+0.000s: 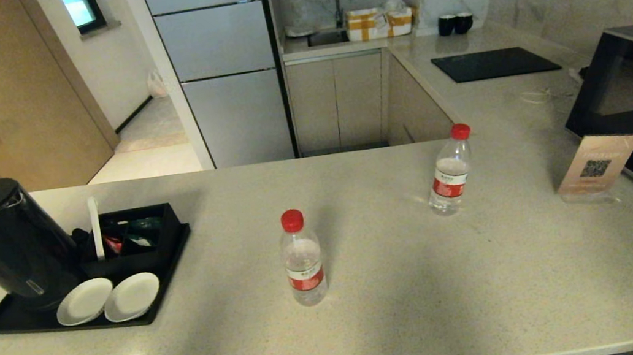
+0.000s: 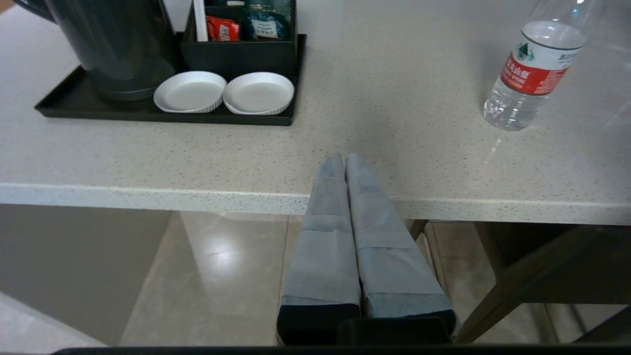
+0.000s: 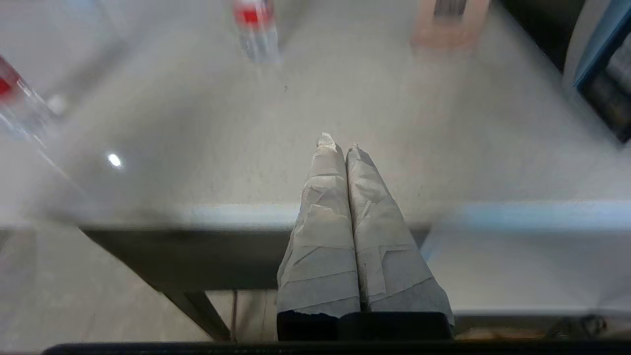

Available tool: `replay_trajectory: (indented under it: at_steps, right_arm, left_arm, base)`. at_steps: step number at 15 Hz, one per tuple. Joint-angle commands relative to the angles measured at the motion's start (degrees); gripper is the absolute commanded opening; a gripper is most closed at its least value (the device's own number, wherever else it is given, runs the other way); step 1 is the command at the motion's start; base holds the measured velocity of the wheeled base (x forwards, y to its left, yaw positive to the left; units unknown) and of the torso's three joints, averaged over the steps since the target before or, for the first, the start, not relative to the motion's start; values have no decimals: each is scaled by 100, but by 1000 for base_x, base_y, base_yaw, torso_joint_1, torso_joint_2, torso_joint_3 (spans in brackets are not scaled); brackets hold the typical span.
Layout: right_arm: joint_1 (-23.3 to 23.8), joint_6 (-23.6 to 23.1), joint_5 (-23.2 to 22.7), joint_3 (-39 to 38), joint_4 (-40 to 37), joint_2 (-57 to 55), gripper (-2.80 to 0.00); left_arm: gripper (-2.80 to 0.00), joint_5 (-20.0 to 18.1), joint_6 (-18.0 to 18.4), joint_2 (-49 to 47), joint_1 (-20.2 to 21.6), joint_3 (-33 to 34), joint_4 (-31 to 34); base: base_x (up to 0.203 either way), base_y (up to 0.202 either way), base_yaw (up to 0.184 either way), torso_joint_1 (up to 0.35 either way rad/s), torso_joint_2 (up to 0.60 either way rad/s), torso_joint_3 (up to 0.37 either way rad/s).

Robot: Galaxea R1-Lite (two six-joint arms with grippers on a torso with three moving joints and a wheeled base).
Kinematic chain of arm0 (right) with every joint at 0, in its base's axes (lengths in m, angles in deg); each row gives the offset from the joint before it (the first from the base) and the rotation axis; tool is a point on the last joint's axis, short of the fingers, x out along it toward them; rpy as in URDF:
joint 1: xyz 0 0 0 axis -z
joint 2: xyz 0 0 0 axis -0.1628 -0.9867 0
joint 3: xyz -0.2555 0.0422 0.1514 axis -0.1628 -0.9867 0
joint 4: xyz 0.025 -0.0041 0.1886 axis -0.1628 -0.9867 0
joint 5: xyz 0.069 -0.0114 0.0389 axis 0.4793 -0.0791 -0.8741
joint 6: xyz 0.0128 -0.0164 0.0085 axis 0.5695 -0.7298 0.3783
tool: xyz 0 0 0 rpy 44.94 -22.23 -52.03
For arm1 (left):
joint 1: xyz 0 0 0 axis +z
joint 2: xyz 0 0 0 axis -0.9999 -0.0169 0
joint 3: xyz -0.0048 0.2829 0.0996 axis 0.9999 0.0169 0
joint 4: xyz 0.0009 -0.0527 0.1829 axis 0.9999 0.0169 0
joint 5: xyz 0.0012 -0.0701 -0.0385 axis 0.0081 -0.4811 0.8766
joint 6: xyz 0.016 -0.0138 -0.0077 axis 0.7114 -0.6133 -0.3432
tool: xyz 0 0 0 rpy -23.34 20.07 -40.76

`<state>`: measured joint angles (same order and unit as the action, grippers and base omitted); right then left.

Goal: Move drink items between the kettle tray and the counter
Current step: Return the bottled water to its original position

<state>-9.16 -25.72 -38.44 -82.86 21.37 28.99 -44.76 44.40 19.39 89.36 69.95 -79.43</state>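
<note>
Here both bottles (image 1: 303, 258) (image 1: 449, 169) stand off-tray (image 1: 14, 319) – upright

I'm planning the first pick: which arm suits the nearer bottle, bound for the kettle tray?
Left, probably. The nearer bottle stands between the kettle tray and the farther bottle, and the left gripper faces both tray and bottle. The right gripper sees it off to one side.

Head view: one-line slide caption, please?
Two red-capped clear plastic bottles stand on the beige speckled counter, off the black kettle tray.
</note>
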Motion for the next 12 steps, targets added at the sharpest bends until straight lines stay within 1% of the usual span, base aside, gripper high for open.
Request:
replay_trajectory:
  at_steps: [1, 2, 4, 5, 6, 7, 8, 9, 12]
  right_arm:
    - [14, 47, 18, 1158, -192, -860, -280]
    - [32, 85, 101, 1937, -557, -1333, -280]
    - [30, 144, 233, 2945, -1627, -2177, -280]
    - [-10, 161, 77, 3141, -1917, -2531, -280]
    - [-66, 146, -258, 3105, -1971, -2772, -280]
    - [-111, 66, -619, 2858, -1811, -3179, -280]
    - [-133, -51, -818, 2590, -1418, -3716, -95]
    - [-145, -135, -935, 2353, -793, -4288, 0]
    - [-164, -278, -1212, 1874, 1530, -6322, 0]
  left_arm:
    - [-280, 8, 2, 0, 2, 9, -3]
    - [-280, 5, -2, 0, 2, 9, -7]
    - [-280, 7, 4, 0, 2, 7, 2]
    - [-280, -1, 2, 0, 2, 9, -7]
    - [-280, 1, -2, 0, 2, 0, -7]
    - [-280, 8, 4, 0, 2, 7, -7]
    - [-280, -1, -2, 0, 2, 8, -6]
    - [-280, 1, 4, 0, 2, 2, -7]
    - [-280, 8, 1, 0, 2, 8, -7]
  base:
    - [0, 0, 0, 0, 0, 0]
    - [0, 0, 0, 0, 0, 0]
    - [0, 0, 0, 0, 0, 0]
    - [0, 0, 0, 0, 0, 0]
    - [0, 0, 0, 0, 0, 0]
    - [0, 0, 0, 0, 0, 0]
    - [0, 0, 0, 0, 0, 0]
    - [0, 0, 0, 0, 0, 0]
    - [0, 0, 0, 0, 0, 0]
